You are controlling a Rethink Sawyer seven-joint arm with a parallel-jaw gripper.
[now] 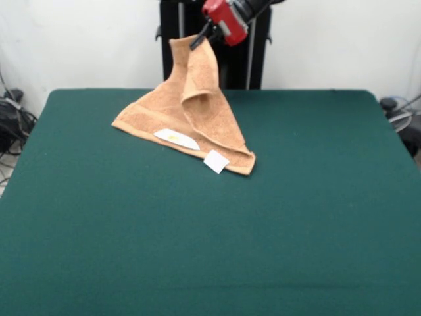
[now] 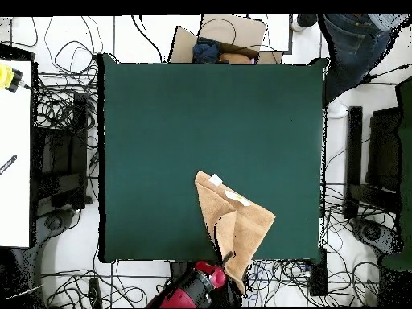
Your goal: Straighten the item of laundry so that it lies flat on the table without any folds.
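Note:
The item of laundry (image 1: 197,108) is an orange-tan towel, pulled up into a peak at one corner while its lower edge with two white tags rests on the dark green table (image 1: 210,230). My gripper (image 1: 199,37) is shut on that raised corner, high above the table's far edge. In the overhead view the towel (image 2: 233,221) lies near the table's (image 2: 161,121) bottom edge, and the gripper (image 2: 226,259) holds its corner just past that edge. A vertical fold runs down the lifted part.
Cables and black equipment lie on the floor around the table (image 2: 56,161). A person's leg in jeans (image 2: 354,40) stands at the overhead view's top right. A white bench (image 2: 14,161) runs along the left.

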